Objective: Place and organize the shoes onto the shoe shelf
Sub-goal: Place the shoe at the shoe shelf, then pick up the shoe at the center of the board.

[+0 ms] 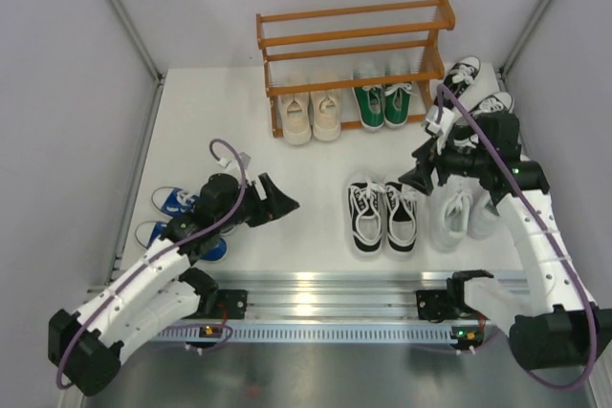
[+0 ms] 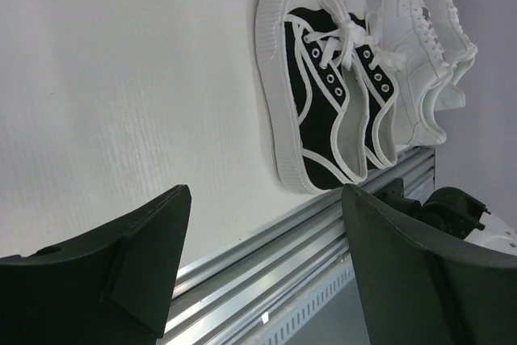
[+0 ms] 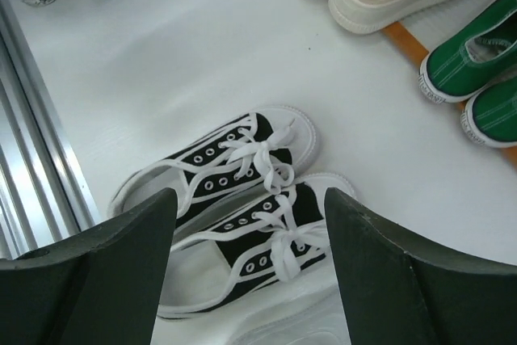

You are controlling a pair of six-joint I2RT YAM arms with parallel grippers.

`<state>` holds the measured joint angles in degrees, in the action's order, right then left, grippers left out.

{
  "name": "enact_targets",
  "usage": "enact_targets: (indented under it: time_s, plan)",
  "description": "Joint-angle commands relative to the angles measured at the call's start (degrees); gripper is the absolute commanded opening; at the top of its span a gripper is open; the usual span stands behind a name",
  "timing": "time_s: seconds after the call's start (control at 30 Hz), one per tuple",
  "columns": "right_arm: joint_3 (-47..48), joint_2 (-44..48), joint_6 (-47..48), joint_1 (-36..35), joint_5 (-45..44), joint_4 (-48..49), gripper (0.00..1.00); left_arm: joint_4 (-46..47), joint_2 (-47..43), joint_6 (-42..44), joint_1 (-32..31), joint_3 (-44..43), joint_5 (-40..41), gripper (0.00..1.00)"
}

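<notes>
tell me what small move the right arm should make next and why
Probably lower the right arm toward the black pair and close on one shoe. Its jaws stand open, aimed at that pair, which sits on the table, while the beige pair and green pair are already on the shelf.

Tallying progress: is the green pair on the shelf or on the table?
On the shelf. The green pair sits on the bottom tier of the shoe shelf, beside the beige pair; the right wrist view shows it across an orange bar.
</notes>
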<state>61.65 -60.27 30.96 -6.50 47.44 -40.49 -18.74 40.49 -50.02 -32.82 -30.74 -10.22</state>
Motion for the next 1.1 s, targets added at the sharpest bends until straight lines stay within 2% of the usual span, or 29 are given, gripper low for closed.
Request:
enact_targets:
  time_s: [0.0,0.07,0.13,0.3,0.53,0.73,0.87,0.97,1.0,1.07]
  plan:
    - [-7.13,4.0,0.86,4.9,3.53,-0.56,0.73,7.66,5.64,-3.86,-2.93,-0.45,-3.24,0.8]
    - [-10.57,5.77,0.16,8.32,7.13,2.25,0.74,9.33,10.02,-3.77,-6.36,-2.03,0.7,0.8]
    - [-15.14,8.23,-0.11,12.73,10.46,3.92,0.75,11.62,13.46,-3.68,-12.42,-3.7,3.53,0.81]
    - [-17.0,10.61,0.86,19.06,11.88,3.23,0.76,14.16,26.64,-3.24,-22.27,-9.86,9.6,0.8]
    - [-17.09,11.05,1.38,20.39,12.76,2.7,0.76,17.07,41.66,-2.45,-28.0,-18.12,16.72,0.8]
    - [-17.0,11.05,1.65,20.65,12.33,2.35,0.76,16.46,48.71,-1.22,-29.93,-23.48,19.44,0.74]
    - [-16.91,11.05,1.65,20.92,12.41,2.08,0.77,11.64,53.28,0.7,-31.08,-26.29,24.18,0.64]
    - [-16.91,10.88,1.56,21.0,12.41,2.17,0.77,11.1,55.13,2.55,-31.78,-26.83,25.59,0.51]
    - [-16.91,10.88,1.56,21.09,12.41,2.08,0.77,11.18,55.4,3.08,-31.96,-26.91,26.56,0.45]
    - [-16.91,10.79,1.56,21.09,12.41,2.08,0.77,11.71,55.75,6.5,-32.13,-27.0,27.27,0.21]
